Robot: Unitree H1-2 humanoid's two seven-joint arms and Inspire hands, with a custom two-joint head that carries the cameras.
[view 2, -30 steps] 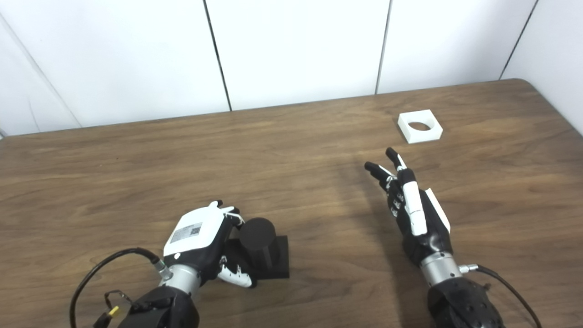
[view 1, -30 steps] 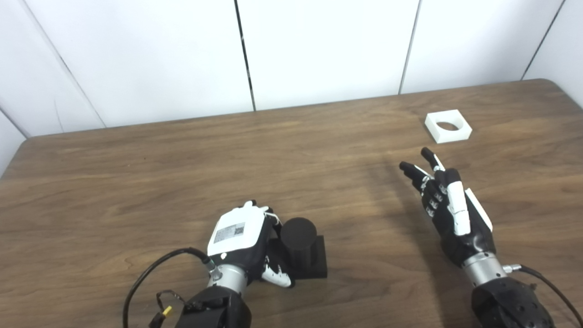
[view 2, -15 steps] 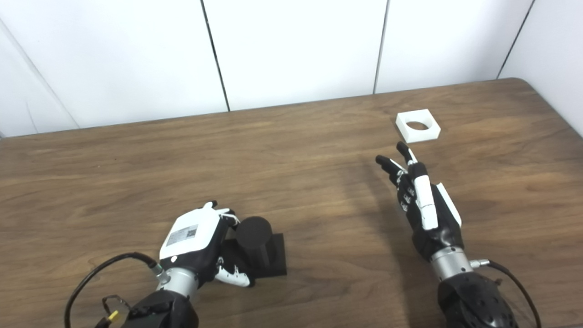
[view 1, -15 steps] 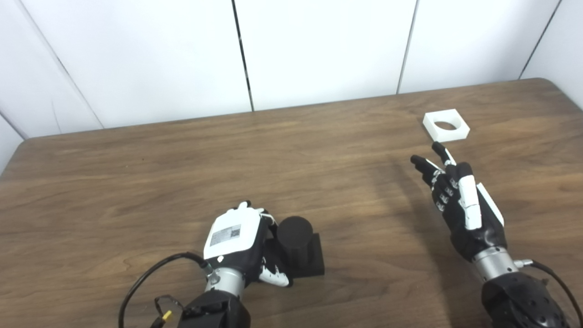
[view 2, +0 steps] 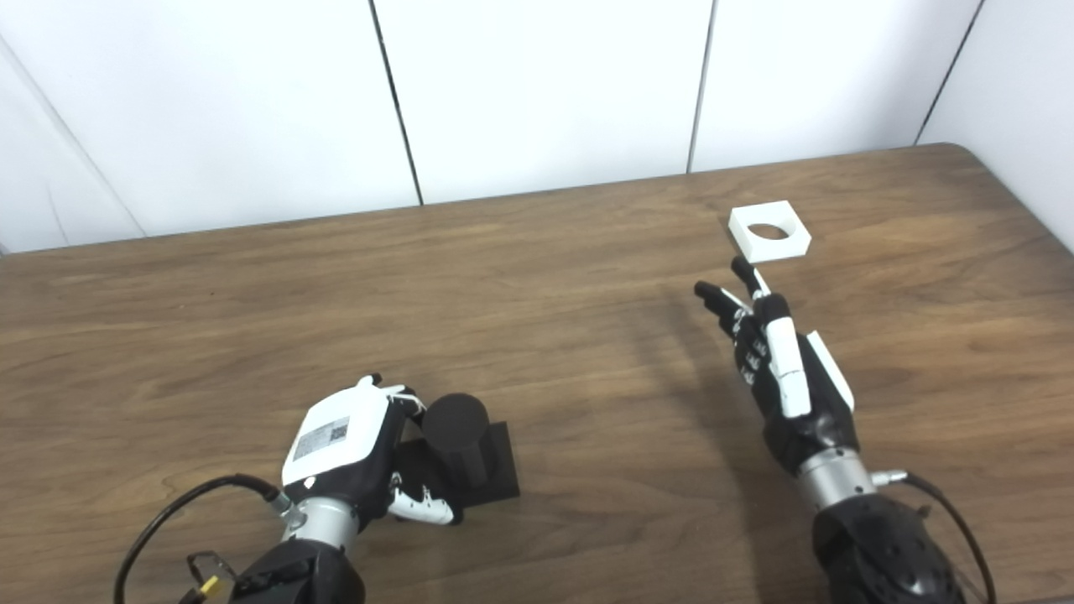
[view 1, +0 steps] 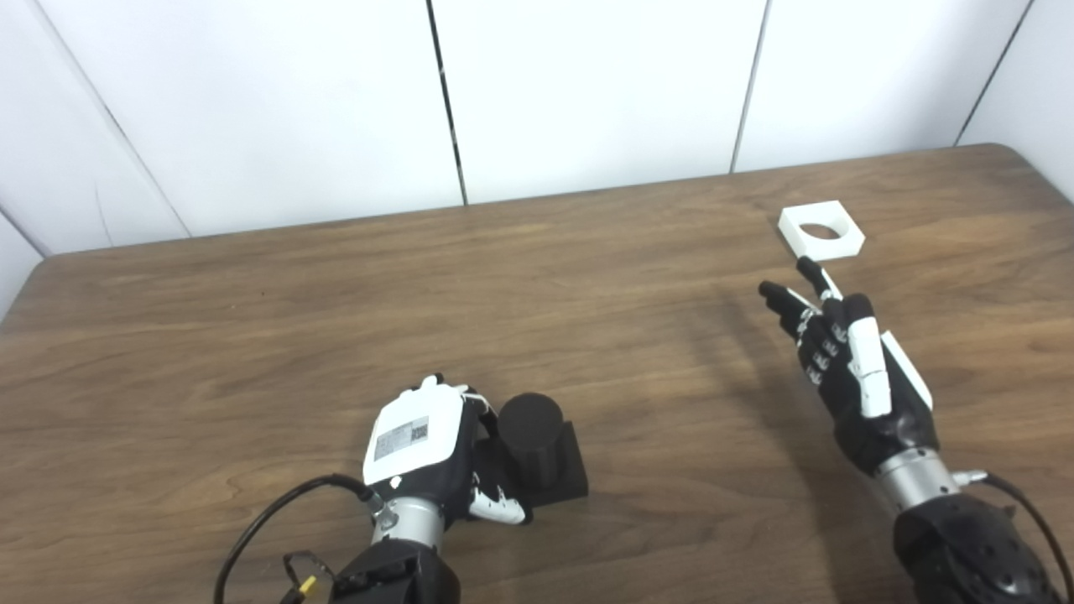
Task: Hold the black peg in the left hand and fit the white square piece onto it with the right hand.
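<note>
Nearing white square piece (view 1: 821, 231): right hand (view 1: 852, 369)

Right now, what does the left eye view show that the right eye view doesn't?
Only the left eye view shows the table's left rear corner. Only the right eye view shows a longer run of the table's right edge. Both show the left hand closed around the black peg, and the right hand open, its fingertips just short of the white piece, which lies flat.

A brown wooden table (view 1: 252, 335) (rounded corners) fronts white wall panels (view 1: 587, 84).
</note>
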